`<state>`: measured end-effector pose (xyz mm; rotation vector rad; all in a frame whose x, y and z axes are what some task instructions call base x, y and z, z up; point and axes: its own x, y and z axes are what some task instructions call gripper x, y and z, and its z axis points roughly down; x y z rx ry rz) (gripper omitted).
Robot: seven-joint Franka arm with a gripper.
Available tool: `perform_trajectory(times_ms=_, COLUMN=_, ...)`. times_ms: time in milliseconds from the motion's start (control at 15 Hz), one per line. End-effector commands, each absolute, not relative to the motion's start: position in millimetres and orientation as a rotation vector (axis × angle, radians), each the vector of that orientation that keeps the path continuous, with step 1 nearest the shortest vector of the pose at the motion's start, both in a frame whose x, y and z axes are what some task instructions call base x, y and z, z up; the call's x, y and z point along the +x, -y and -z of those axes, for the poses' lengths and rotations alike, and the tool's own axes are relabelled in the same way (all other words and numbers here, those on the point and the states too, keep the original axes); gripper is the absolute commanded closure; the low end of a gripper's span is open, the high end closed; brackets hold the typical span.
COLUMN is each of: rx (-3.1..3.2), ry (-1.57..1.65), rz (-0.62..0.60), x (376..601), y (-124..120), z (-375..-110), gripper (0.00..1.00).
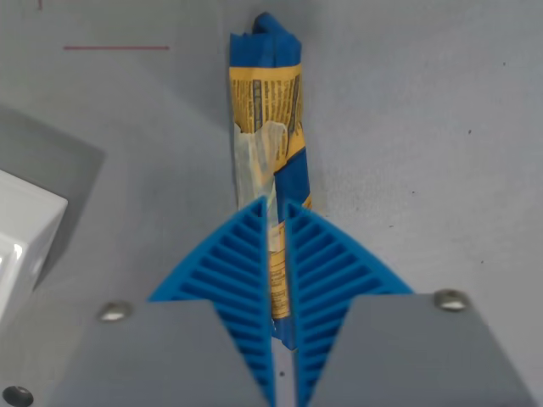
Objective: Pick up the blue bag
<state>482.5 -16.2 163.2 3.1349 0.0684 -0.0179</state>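
Note:
The blue bag point(265, 110) is a narrow blue and yellow packet with printed text and a clear strip. It stretches from the top centre of the wrist view down beneath my fingers. My gripper point(277, 206) has two blue ribbed fingers point(233, 263) nearly closed above the bag's lower part. The bag's bottom end shows at the inner edge of the fingers, partly hidden by them. The grey surface point(424, 127) lies behind the bag, and the bag rests on it, with a shadow to its left.
A white box-like object point(21, 233) sits at the wrist view's left edge, casting a dark shadow. A thin red line point(115, 47) is marked on the surface at upper left.

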Motion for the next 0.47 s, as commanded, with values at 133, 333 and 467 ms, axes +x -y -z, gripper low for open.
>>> perform_trajectory(times_ms=133, rx=3.162, ry=-0.092, rz=-0.157, x=474, y=15, z=-164, gripper=1.0)
perform_trajectory(times_ms=333, rx=3.163, ry=-0.091, rz=-0.146, x=469, y=17, z=-179, gripper=1.0)
perform_trajectory(times_ms=467, rx=3.164, ry=-0.091, rz=-0.133, x=467, y=18, z=-188, gripper=1.0)
